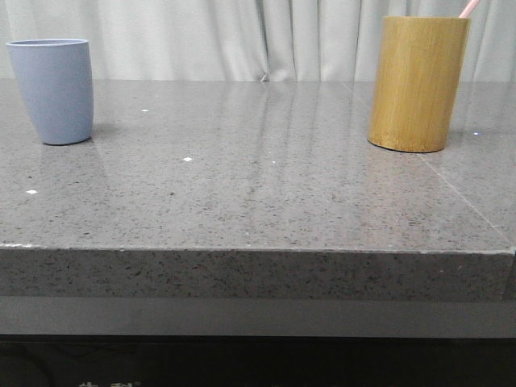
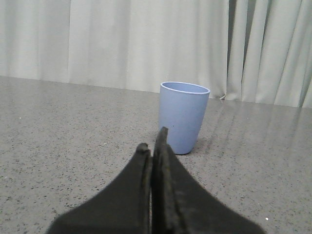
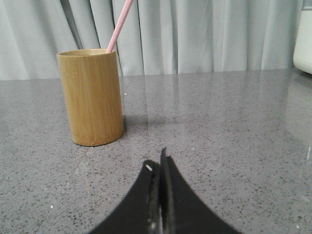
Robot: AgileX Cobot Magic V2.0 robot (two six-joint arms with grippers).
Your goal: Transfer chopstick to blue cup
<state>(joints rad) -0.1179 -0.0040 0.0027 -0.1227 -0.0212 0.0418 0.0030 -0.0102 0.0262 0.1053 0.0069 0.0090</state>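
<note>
Two containers stand well apart on a grey speckled stone surface (image 1: 266, 201): a matte pale blue tapered plastic cup (image 1: 52, 90) at the robot's left and a taller yellow-brown bamboo cylinder (image 1: 418, 84) at its right. The front view shows both together, along with the surface's thick front edge and only a short pink tip above the cylinder's rim. The left wrist view shows the blue cup (image 2: 183, 117) upright, its open mouth visible, with the left gripper (image 2: 153, 146) low in front of it; its black fingers (image 2: 141, 161) are pressed together on nothing. The right wrist view shows the bamboo cylinder (image 3: 92, 96) and the right gripper (image 3: 158, 163), whose black fingers (image 3: 151, 180) likewise meet with nothing between them. Pale pleated curtains (image 1: 242, 40) hang behind the surface; a white object (image 3: 303, 36) stands at the edge of the right wrist view. The thin pale pink chopstick (image 3: 119, 27) stands inside the bamboo cylinder, lower end hidden, its long axis steeply tilted, leaning against the rim and pointing upward out of frame.
</note>
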